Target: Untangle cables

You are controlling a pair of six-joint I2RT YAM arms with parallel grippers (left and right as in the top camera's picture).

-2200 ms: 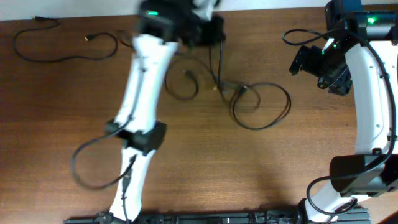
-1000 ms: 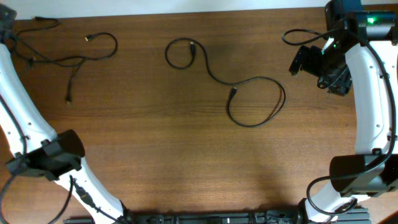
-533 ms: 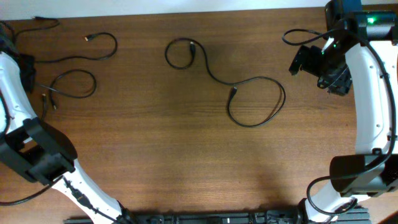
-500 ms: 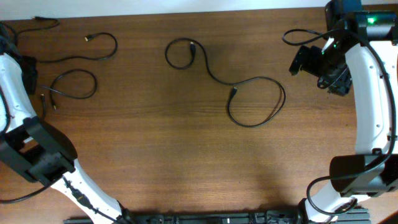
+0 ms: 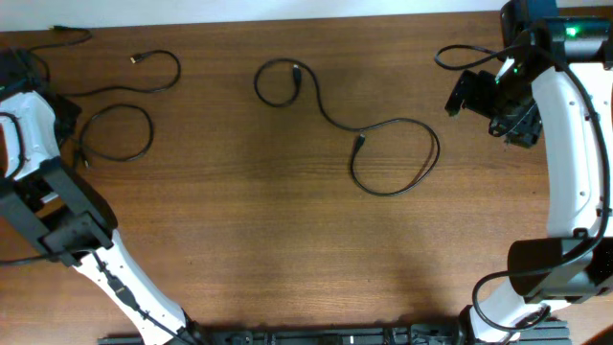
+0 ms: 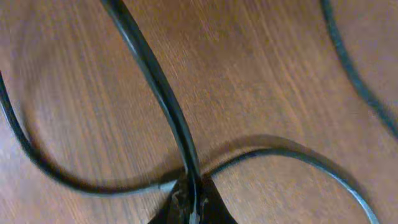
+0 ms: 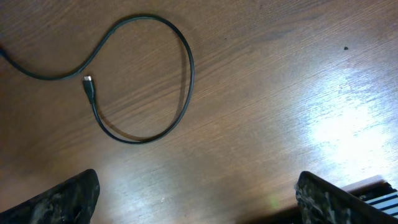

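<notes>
Left cable loop [image 5: 150, 134] shifted slightly toward 3 o'clock. Left gripper [image 6: 189, 208] clamps it. Right gripper [image 7: 199, 193] spread wide at 2 o'clock, apart from centre cable [image 5: 359, 144].

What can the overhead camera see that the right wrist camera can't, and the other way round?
Only overhead: the left arm, the right arm, a looped cable beside the left arm, a second cable above it, and the middle cable's small loop. Only right wrist: the right gripper seen close, fingers spread wide, plus bright glare on the table. Both: the middle cable's big loop and its plug.
</notes>
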